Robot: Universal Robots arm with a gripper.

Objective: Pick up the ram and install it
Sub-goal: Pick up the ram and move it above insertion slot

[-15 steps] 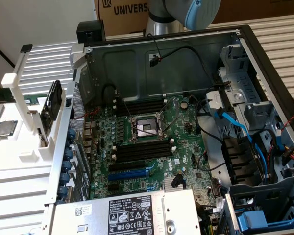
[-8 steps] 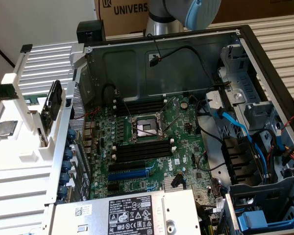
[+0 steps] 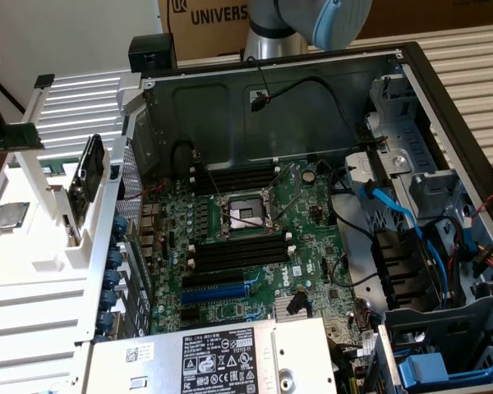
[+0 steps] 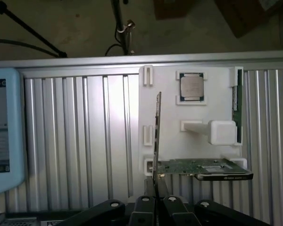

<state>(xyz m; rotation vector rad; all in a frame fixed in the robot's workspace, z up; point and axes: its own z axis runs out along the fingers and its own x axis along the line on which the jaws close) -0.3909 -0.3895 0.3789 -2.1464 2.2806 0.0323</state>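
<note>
Above the processor tray (image 4: pixel 170 117), gripper (image 4: pixel 156 201) clasps ram (image 4: pixel 156 136).

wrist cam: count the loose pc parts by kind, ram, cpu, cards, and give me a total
ram: 2 (one seen edge-on, another in a side slot of the white holder)
processor chip: 1
graphics card: 1
total: 4

An open dark metal computer case (image 3: pixel 214 103) holds a green motherboard (image 3: pixel 304 246) with a blue expansion slot (image 3: pixel 218 290). A white plastic tray (image 4: pixel 165 80) beside it carries a square silver processor chip (image 4: pixel 191 86) and a green graphics card (image 4: pixel 203 167).
</note>
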